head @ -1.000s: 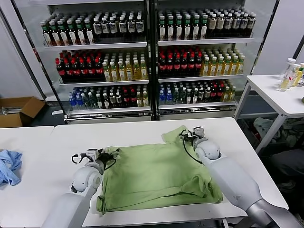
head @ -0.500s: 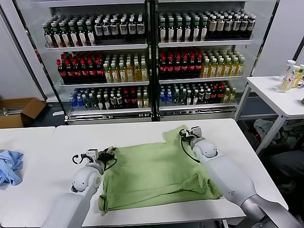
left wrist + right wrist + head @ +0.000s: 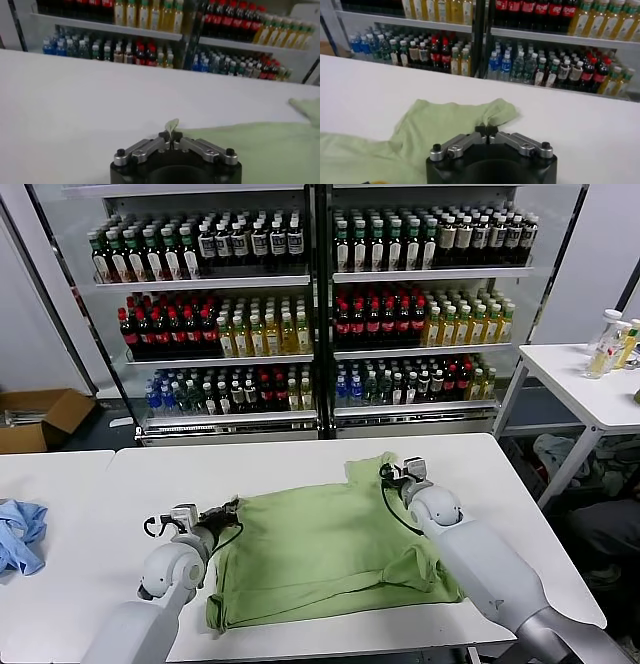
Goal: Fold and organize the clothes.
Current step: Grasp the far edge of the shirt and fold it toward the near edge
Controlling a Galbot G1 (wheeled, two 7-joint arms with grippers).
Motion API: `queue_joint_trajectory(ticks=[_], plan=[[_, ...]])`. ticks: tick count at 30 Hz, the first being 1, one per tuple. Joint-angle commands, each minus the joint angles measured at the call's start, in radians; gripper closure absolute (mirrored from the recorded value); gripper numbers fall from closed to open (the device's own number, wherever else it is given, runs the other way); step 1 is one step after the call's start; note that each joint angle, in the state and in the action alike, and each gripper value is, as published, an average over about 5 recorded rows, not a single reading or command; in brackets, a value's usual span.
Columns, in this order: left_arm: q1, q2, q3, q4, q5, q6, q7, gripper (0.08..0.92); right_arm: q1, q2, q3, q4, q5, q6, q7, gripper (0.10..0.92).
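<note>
The light green shirt (image 3: 325, 549) lies spread on the white table (image 3: 290, 459), its plain side up; collar, buttons and chest graphic are hidden. My left gripper (image 3: 232, 506) is shut on the shirt's far left corner, and a small tip of green cloth (image 3: 171, 125) sticks out between its jaws. My right gripper (image 3: 392, 470) is shut on the shirt at its far right, beside the sleeve (image 3: 470, 112) that lies past the jaws. Both grippers are low over the table.
A light blue cloth (image 3: 20, 534) lies at the left on a second white table. A fridge with shelves of bottles (image 3: 310, 314) stands behind the table. Another white table with bottles (image 3: 605, 374) is at the right. A cardboard box (image 3: 35, 414) sits on the floor at the left.
Both grippers have moved slightly: the left a little outward and toward me, the right a little toward me. The shirt's far edge looks much the same.
</note>
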Motion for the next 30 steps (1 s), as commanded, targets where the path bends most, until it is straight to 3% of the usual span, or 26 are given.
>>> queue_joint_trajectory(ticks=[1, 12, 30], plan=[[0.047, 0.015, -0.044, -0.126, -0.055, -0.016, 0.005, 0.911, -0.082, -0.048, 0.048, 0.191, 0.004, 0.044, 0.001, 0.916], [0.169, 0.047, -0.097, -0.292, -0.094, -0.007, 0.008, 0.911, -0.322, -0.235, 0.244, 0.554, 0.038, 0.058, 0.024, 0.916], [0.399, 0.051, -0.155, -0.459, -0.038, 0.023, 0.032, 0.911, -0.81, -0.329, 0.57, 0.903, 0.034, 0.071, 0.04, 0.916]])
